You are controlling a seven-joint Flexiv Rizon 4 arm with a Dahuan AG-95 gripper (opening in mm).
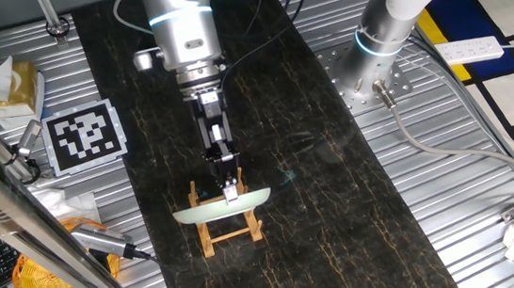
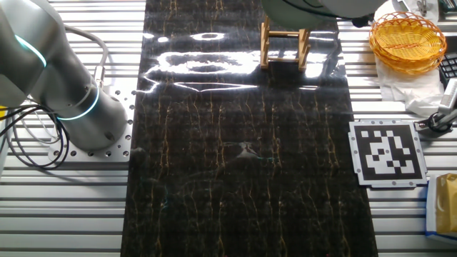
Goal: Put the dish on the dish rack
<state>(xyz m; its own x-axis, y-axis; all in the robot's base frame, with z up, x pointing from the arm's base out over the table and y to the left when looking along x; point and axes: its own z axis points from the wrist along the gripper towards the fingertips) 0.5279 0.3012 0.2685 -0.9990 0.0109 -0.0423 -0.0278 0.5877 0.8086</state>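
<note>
Mint-green dish (image 1: 218,206): it is held tilted in the air above the dish rack (image 1: 227,228), directly under my gripper (image 1: 230,194), its rim reaching out past the rails to my gripper's left and right.
Far right of my gripper: a black-and-white marker tile (image 1: 86,136) is sitting on the ribbed metal table (image 1: 443,181), well apart from the rack, with a yellow-and-white packet (image 1: 12,83) lying beyond it.
Dark mat (image 1: 325,226): I am working over this black veined sheet; the rack is standing on it.
Gripper: I am reaching down from above, and my fingertips are meeting the dish at its upper edge near the middle. I am clamping the rim.
Rack: its light-wood legs are showing below the dish on both sides of my gripper.
Left of my gripper: a second arm's base (image 1: 380,42) is standing on a metal plate, well apart from the rack.
Other fixed view: only the rack's legs (image 2: 285,44) and the underside of the dish (image 2: 303,8) are showing at the top edge; a woven orange basket (image 2: 408,39) is sitting near them.
</note>
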